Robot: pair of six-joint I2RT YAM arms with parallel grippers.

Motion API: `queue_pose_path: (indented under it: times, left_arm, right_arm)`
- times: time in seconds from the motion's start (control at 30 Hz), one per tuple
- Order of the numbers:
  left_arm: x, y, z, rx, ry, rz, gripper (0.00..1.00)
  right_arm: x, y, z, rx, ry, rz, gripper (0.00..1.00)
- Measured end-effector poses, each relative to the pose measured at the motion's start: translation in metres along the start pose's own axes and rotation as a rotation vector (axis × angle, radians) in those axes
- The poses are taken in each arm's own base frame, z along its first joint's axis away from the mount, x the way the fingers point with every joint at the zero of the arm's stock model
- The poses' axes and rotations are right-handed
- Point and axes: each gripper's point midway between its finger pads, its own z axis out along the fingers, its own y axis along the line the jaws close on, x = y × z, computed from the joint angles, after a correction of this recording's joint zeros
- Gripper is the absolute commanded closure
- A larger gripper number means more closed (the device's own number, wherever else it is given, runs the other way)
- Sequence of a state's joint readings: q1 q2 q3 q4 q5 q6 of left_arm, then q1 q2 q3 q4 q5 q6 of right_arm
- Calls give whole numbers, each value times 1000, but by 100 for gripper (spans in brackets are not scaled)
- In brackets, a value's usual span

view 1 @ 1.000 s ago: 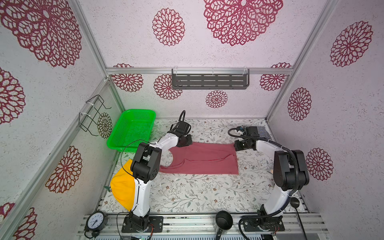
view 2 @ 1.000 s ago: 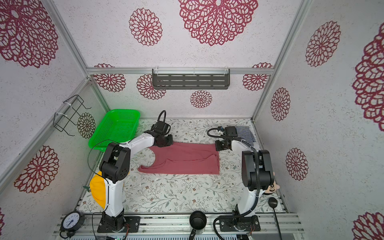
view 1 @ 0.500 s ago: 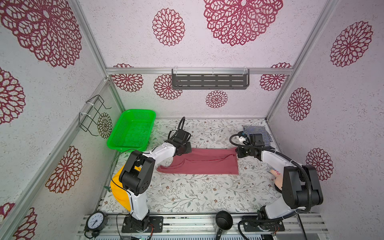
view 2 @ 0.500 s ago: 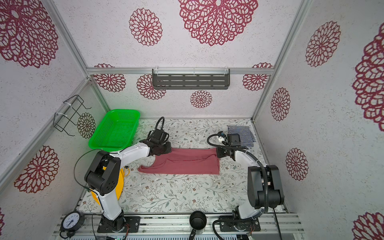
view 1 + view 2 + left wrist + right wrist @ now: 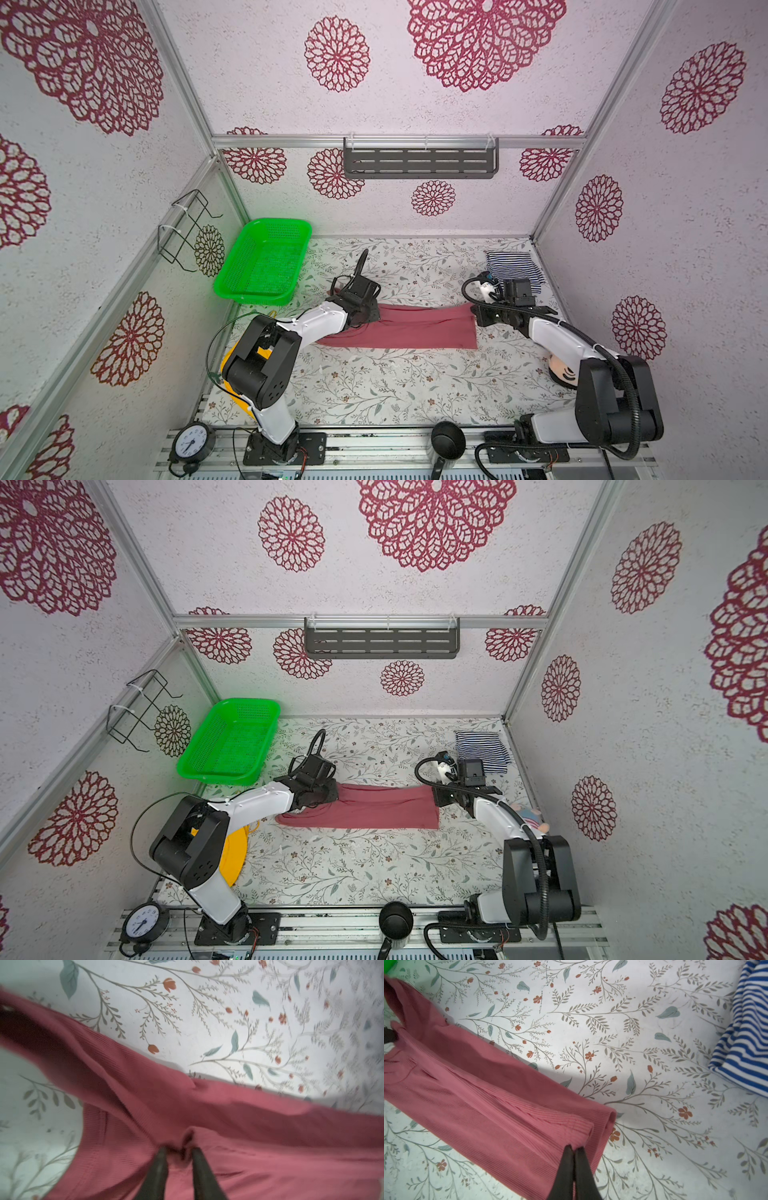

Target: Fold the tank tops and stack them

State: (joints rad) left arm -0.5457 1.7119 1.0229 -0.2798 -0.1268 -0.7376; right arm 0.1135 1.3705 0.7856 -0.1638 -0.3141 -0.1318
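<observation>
The rose-red tank top (image 5: 407, 328) (image 5: 374, 808) lies mid-table as a long band folded lengthwise. My left gripper (image 5: 366, 312) (image 5: 328, 793) rests on its left end. In the left wrist view the left gripper (image 5: 178, 1150) has its jaws apart, with a small pucker of the red knit (image 5: 228, 1126) at the tips. My right gripper (image 5: 478, 318) (image 5: 574, 1148) is at the right hem, jaws almost together, pinching a fold of the red cloth (image 5: 477, 1095). The striped tank top (image 5: 515, 266) (image 5: 482, 750) (image 5: 747, 1032) lies folded in the far right corner.
A green basket (image 5: 266, 262) leans at the far left. The yellow hat (image 5: 232, 858) lies behind the left arm's base. A small plush toy (image 5: 532, 814) sits by the right wall, and a clock (image 5: 191, 440) and black cup (image 5: 446, 434) stand on the front rail.
Both grippers carried the red top's far edge toward the front, folding it into a narrower band. The left jaws have parted. The right arm now covers less of the striped top.
</observation>
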Motion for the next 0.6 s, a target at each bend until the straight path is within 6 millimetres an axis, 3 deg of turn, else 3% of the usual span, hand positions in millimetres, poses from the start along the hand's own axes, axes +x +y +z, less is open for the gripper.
queue_pose_path:
  times: [0.2,0.3,0.43,0.6]
  left_arm:
    - [-24,-13,-40,63,-92,-51,41]
    - [-40,-25,-46,92,-121,-66,45]
    - [-60,-47,-24,108,-115,-70,53]
    - [-61,-56,17,104,-53,-65,58]
  right_arm:
    - [-29,-1,-29,39,-68,18,41]
    - [-50,1,-36,41,-86,81,42]
    - [-62,9,-23,28,-60,187,50]
    - [-35,14,4,40,60,293,57]
